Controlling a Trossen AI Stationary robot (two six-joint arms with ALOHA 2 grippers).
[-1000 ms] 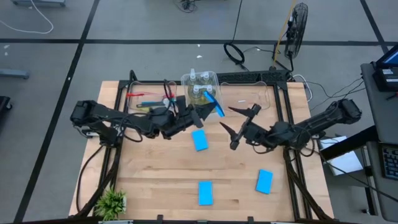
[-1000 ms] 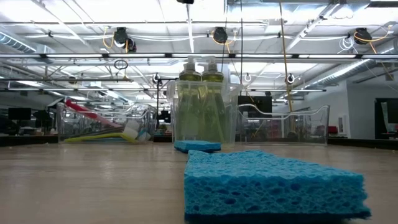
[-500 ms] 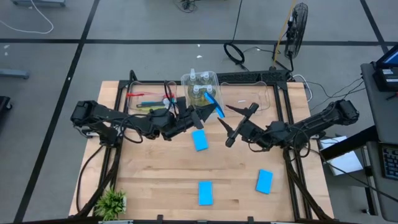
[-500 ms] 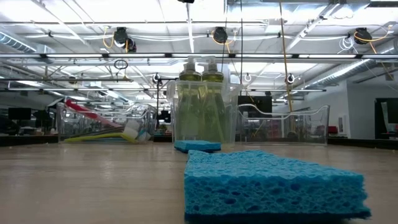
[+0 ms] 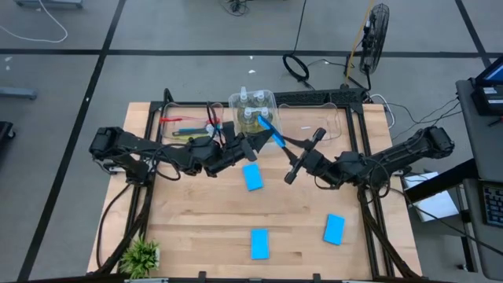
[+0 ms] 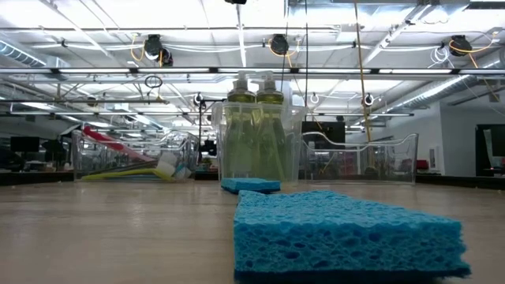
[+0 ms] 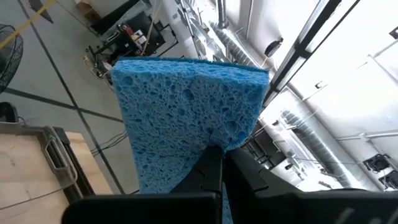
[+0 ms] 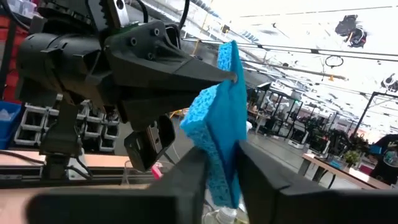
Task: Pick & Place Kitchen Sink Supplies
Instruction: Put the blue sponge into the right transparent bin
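While both hands meet over the middle of the counter (image 5: 196,228), the bins along the back edge are the main thing to look at. On the left, a clear bin (image 5: 185,124) has the brushes (image 5: 182,126) lying in it; from the low view you can make out a red handle, a yellow-green one and a white brush head, the rest is a blur behind plastic. Next, a middle bin (image 5: 253,110) holds the bottles (image 6: 256,134) of yellow-green liquid standing upright; two show clearly from the low view, the others sit behind them. Over on the right, a third bin (image 5: 326,124) looks clear, and I can't tell if anything's in it.

Left hand (image 5: 255,145) is pressed together, pinching one sponge (image 5: 269,131), held up just in front of the middle bin. Right hand (image 5: 287,149) has its fingers (image 8: 186,180) closed in on the same sponge from the other side, so both hands grip it.

Three more sponges sit on the counter: one (image 5: 252,177) just below the hands, one (image 5: 259,243) near the front edge, one (image 5: 334,229) off to the right. The front one fills the low view, blocking much of the counter. A plant (image 5: 141,255) sits at the front left corner, partly cut off.
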